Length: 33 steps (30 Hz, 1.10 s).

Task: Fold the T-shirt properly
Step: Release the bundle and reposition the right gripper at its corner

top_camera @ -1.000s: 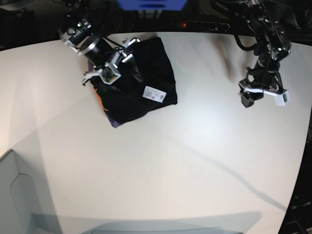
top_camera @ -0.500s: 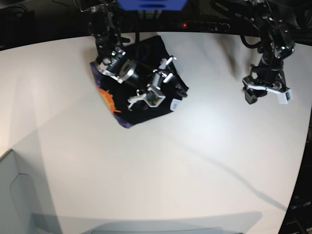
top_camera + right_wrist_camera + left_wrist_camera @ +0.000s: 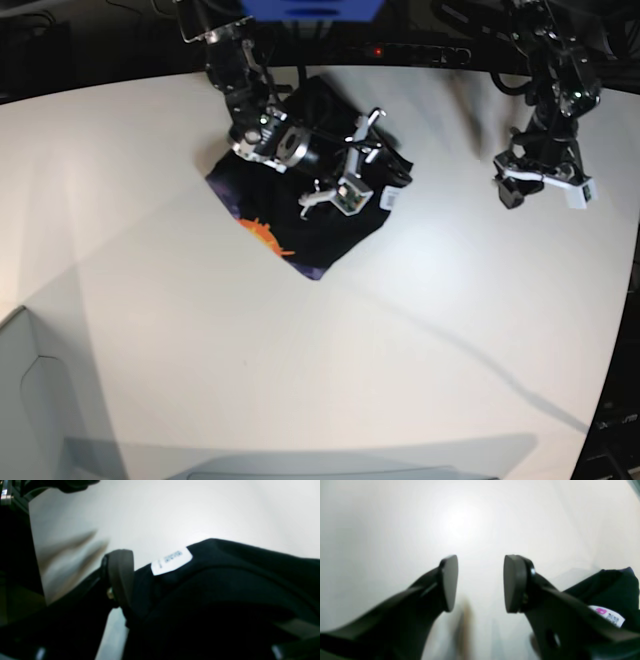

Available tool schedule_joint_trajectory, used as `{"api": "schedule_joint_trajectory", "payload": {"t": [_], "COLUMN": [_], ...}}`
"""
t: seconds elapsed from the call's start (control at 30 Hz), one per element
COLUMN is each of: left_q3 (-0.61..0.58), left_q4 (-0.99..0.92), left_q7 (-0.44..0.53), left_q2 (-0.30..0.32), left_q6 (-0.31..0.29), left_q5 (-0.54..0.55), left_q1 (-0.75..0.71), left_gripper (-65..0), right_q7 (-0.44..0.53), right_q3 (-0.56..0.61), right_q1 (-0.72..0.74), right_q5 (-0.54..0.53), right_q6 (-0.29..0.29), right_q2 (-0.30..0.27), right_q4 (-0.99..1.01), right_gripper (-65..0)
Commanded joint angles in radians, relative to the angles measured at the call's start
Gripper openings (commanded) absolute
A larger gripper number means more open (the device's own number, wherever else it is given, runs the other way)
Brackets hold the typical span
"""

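One T-shirt lies on the white table, in the upper centre of the base view, bundled into a compact, roughly diamond-shaped dark pad. An orange sun print shows near its lower left edge, and one small white tag sits on the upper fold at its right side.

Two arms are present. The right gripper sits over the shirt in the upper centre of the frame. In its wrist view, one of its fingers stands against the edge of the black cloth, which fills the space where the other finger would be. Judgement: the fingers are spread wide with folded cloth between them; whether they actually pinch it cannot be told.

The left gripper hangs at the upper right of the base view, well apart from the shirt. Its fingers are spread with nothing between them, only bare table beyond.

Handling judgement: the shirt is light, soft and limp. It will sag and shift layers if lifted by one point, and it is not fragile. Hold is best taken at a hem corner or fold edge, pinching all layers together, with the second arm steadying the opposite edge.

The fold looks uneven; squaring remains.
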<state>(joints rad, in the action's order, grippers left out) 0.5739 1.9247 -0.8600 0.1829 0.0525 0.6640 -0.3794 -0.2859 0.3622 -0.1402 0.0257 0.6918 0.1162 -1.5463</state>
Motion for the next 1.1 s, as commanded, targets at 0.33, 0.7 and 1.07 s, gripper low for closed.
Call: {"api": "schedule_joint_trajectory", "payload": {"t": [0.33,0.7,1.07], "left_q3": [0.002,0.007,0.005], "left_q4": [0.019,0.019,0.019], "left_q7": [0.017,0.017,0.017], "left_q2": [0.014,0.02,0.019], "left_q6": [-0.001,-0.001,-0.001], "left_q5": [0.007,0.009,0.01], "left_q1": [0.012,0.013,0.015], "left_gripper": [-36.1,-36.1,-36.1], "right_q7": [0.027,0.027,0.027], "right_q3": [0.001,0.005,-0.128], "right_q1": [-0.078,-0.198,-0.252], "right_q5": [-0.019,-0.019,-0.019], "right_q6": [0.006,0.006,0.006], "right_q2": [0.01,-0.026,-0.063], "right_q4": [-0.107,-0.224,-0.352], "right_gripper": [-34.3,-38.5,-21.9]}}
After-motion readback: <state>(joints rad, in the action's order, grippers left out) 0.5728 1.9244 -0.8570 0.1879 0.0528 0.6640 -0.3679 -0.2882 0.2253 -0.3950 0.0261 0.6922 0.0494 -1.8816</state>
